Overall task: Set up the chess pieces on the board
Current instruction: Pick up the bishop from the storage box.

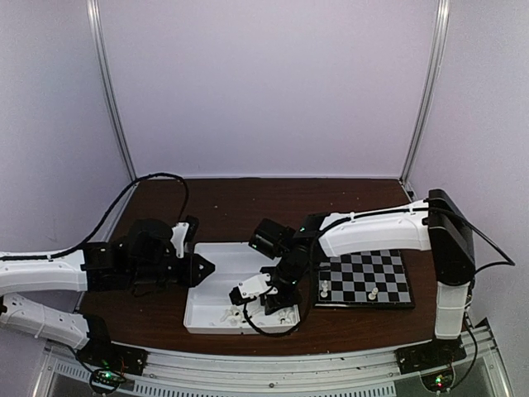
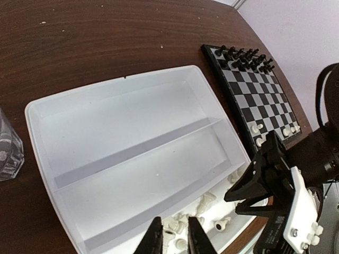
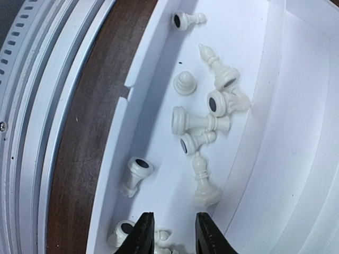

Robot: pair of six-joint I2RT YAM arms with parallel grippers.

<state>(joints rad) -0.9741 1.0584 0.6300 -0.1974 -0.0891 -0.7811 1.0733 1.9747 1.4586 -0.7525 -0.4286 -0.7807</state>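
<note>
Right claw [image 3: 170,235] hangs low over the near slot of the white tray [image 3: 275,132]. Its tips are slightly spread with nothing clearly pinched. A small white piece [image 3: 160,236] lies between them at the frame edge; cannot tell if it is touched. Left claw [image 2: 175,239] hovers over the same slot, tips a little apart, empty. White chess pieces [image 3: 204,124] lie heaped in that slot, mostly on their sides. Board [image 1: 364,277] sits on the counter [image 1: 248,207] just beside the tray, with a black row [image 2: 243,58] along one edge and a couple of white men [image 1: 374,293] standing opposite. The step looks like a pick from the heap. Best bet is a piece lying apart, like the lone one [image 3: 136,174] by the tray wall. Spread wider, close across the stem, lift straight, and stay clear of the left claw.
</note>
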